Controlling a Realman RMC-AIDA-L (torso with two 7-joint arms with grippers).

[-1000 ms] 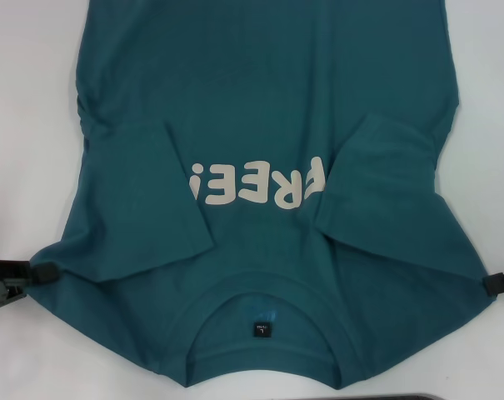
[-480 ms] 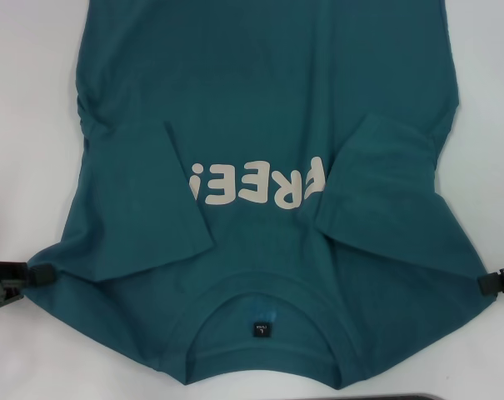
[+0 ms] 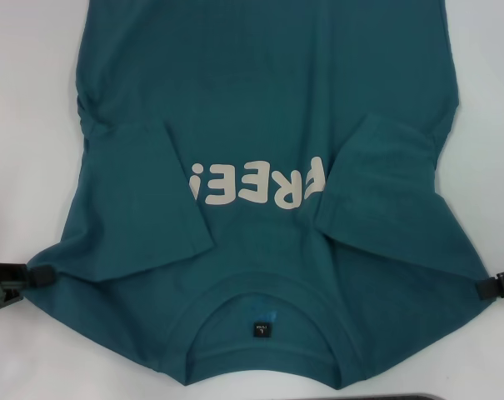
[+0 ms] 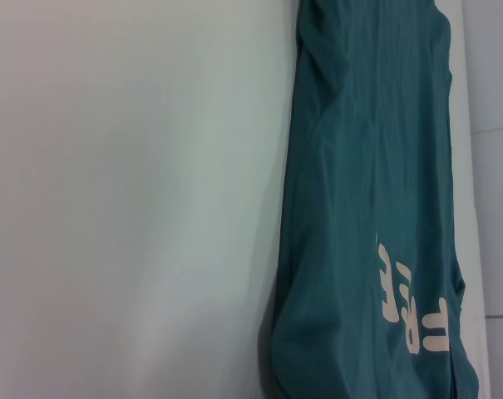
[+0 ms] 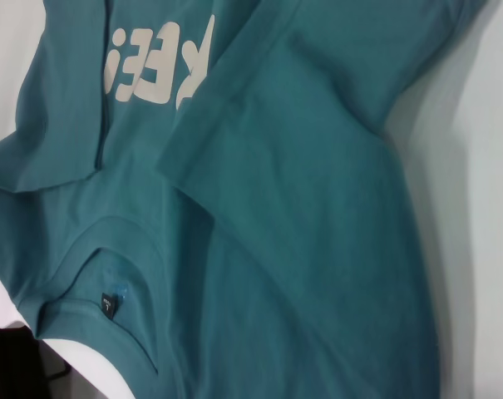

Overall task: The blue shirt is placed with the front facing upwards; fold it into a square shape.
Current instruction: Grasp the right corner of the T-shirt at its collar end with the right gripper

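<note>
Two sleeves of the large teal-blue cotton T-shirt (image 3: 260, 125) already lie folded inward on the white desk (image 3: 27, 100), collar nearest the robot. The step in hand seems the lengthwise fold; next, both shoulder corners should be lifted and carried toward the hem. The left end effector (image 3: 37, 275) and right end effector (image 3: 485, 287) each pinch a shoulder edge.

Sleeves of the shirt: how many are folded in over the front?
2. The left sleeve lies folded in beside the lettering on the robot's left; the right sleeve lies folded in on its right, covering the first letter.
</note>
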